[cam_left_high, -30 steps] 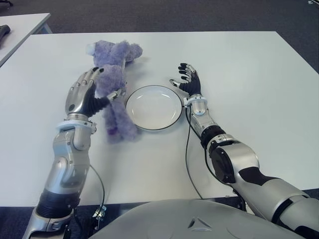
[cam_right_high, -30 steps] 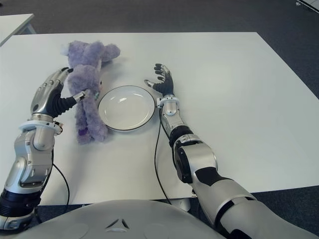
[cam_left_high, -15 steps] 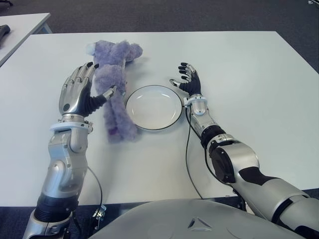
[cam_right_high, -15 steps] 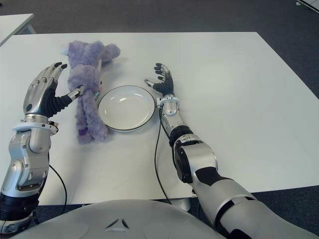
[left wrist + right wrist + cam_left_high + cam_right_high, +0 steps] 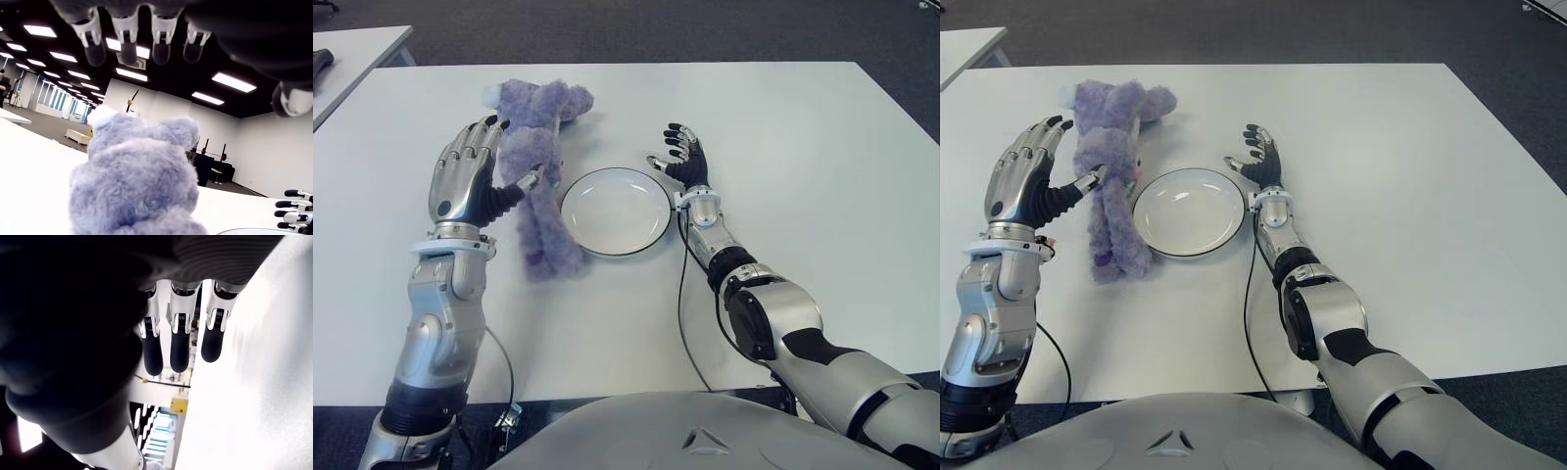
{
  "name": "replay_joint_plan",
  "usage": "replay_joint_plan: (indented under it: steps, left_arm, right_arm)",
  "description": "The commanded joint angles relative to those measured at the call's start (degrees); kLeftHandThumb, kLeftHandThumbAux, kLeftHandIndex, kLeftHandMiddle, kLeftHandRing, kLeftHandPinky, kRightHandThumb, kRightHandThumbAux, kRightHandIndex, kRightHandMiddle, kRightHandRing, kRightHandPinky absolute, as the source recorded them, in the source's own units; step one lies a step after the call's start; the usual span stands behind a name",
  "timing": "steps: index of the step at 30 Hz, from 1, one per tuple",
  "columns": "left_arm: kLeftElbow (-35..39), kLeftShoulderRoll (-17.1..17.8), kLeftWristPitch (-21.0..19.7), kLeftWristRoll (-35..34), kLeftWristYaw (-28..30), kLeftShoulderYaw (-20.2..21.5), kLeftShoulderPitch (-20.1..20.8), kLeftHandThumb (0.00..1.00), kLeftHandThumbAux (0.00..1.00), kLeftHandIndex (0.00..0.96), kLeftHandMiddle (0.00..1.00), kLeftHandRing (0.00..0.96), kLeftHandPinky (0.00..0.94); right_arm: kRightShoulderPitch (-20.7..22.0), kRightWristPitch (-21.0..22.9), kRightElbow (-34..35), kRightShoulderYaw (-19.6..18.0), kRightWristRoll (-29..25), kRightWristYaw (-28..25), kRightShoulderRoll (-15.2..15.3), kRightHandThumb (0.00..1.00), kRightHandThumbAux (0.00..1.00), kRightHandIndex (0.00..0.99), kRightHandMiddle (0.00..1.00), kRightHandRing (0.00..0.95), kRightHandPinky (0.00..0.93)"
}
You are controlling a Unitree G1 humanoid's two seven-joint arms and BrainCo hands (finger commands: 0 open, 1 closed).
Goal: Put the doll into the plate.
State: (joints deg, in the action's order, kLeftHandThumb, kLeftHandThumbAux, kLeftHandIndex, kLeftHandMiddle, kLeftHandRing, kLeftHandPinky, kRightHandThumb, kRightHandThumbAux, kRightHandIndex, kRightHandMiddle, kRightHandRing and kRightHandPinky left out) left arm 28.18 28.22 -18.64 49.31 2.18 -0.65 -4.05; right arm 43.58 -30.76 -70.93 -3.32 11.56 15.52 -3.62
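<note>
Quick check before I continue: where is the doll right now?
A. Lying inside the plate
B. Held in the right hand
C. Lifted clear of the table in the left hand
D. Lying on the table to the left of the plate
D: the purple doll lies on the table to the left of the bare plate, with the open left hand beside it and not closed on it.

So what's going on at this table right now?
A humanoid robot is meant to put the purple doll into the plate, which holds nothing yet. Its left hand is open at the doll's left side, thumb by its body, not gripping. The right hand shows open, just right of the plate.
</note>
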Motion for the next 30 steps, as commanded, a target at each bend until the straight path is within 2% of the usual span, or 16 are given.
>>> replay_joint_plan:
  steps: [1, 9, 10, 12, 20, 30]
  left_arm:
    - [-5.62, 0.47, 1.13, 0.36, -0.58, 0.09, 3.74, 0.268, 0.260, 0.000, 0.000, 0.000, 0.014]
    - [-18.53, -0.77, 4.20, -1.07, -4.07, -1.97, 11.70, 0.256, 0.275, 0.000, 0.000, 0.000, 0.081]
    - [-19.68, -0.90, 4.60, -1.34, -4.58, -2.01, 12.29, 0.257, 0.282, 0.000, 0.000, 0.004, 0.160]
    - [-21.52, -1.05, 5.38, -1.87, -5.49, -1.99, 13.15, 0.264, 0.285, 0.000, 0.000, 0.011, 0.188]
    - [-27.06, -1.25, 8.20, -3.81, -8.60, -1.54, 15.27, 0.282, 0.286, 0.000, 0.000, 0.038, 0.174]
    - [-33.49, -0.98, 9.88, -5.23, -10.65, -1.48, 18.31, 0.283, 0.300, 0.000, 0.000, 0.038, 0.142]
  right_arm:
    - [-11.04, 6.16, -7.29, 0.04, 0.46, -0.44, -1.11, 0.217, 0.974, 0.175, 0.240, 0.211, 0.220]
    - [-11.11, 6.04, -7.27, -0.02, 0.35, -0.62, -1.16, 0.245, 0.976, 0.181, 0.245, 0.215, 0.216]
    - [-11.10, 6.07, -7.28, 0.02, 0.40, -0.58, -1.15, 0.244, 0.974, 0.180, 0.246, 0.215, 0.217]
    - [-11.14, 6.04, -7.27, 0.07, 0.44, -0.56, -1.15, 0.243, 0.974, 0.179, 0.245, 0.214, 0.217]
    - [-11.18, 5.91, -7.23, 0.02, 0.36, -0.71, -1.20, 0.230, 0.971, 0.179, 0.248, 0.218, 0.219]
    - [-11.15, 6.29, -7.21, -0.38, -0.07, -0.97, -1.27, 0.206, 0.972, 0.179, 0.250, 0.217, 0.213]
